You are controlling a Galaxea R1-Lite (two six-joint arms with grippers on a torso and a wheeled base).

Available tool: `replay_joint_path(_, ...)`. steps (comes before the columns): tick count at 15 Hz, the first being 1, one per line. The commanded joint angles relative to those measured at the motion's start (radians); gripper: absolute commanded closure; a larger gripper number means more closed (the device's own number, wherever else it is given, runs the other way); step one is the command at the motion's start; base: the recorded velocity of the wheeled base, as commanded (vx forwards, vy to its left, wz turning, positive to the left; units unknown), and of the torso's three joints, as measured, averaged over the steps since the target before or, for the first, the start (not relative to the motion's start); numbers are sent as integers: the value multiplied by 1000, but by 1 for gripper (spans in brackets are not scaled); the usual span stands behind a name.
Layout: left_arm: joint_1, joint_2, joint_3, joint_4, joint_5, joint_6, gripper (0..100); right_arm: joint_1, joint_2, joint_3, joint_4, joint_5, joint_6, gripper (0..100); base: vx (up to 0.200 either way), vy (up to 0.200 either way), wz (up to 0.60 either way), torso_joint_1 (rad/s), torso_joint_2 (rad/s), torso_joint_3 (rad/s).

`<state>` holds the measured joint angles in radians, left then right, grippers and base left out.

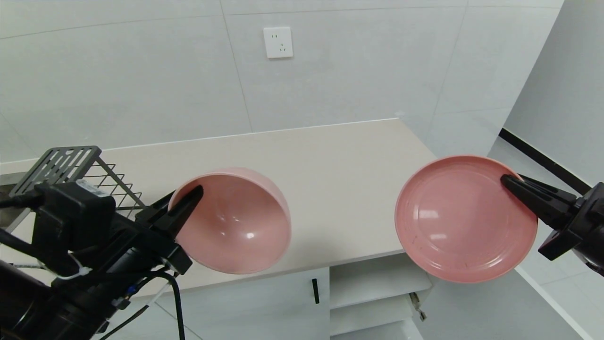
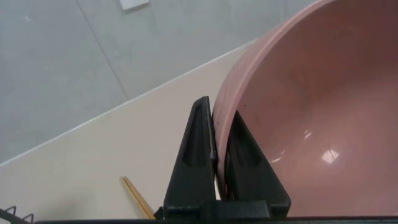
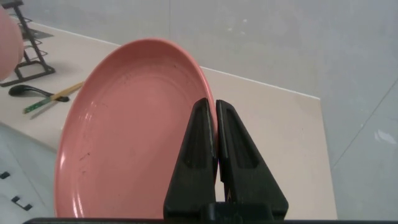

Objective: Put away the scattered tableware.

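A wall of large pale grey tiles (image 1: 141, 71) filled the upper part of the head view, with a white socket (image 1: 278, 42) near the top centre. Below it, a beige countertop (image 1: 339, 160) crossed the middle. At lower centre sat a white cabinet door (image 1: 264, 307) with a black handle (image 1: 315, 291), beside open white shelves (image 1: 377, 281). At the right, a black skirting strip (image 1: 542, 160) ran below a grey side wall (image 1: 566, 85).

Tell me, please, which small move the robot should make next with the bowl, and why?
Probably swing the left gripper away from the black rack on the counter and bring the pink bowl toward the counter's front edge. The gripper is shut on the bowl's rim, the bowl hangs tilted above the counter, and the rack stands close beside that arm.
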<state>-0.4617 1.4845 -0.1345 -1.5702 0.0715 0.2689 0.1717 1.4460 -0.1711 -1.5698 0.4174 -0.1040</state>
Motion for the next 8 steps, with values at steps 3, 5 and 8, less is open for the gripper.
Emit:
replay_joint_path(3,-41,0,61,-1,1,0,100,0,5,2,-1,0,0,100,-133,0,0,8,5,0)
replay_joint_path(5,-45,-4,69,-1,1,-16,100,0,5,2,-1,0,0,100,-200,0,0,2,5,5)
replay_joint_path(8,-45,-3,69,-1,1,-37,100,0,10,2,-1,0,0,100,-67,0,0,2,1,2)
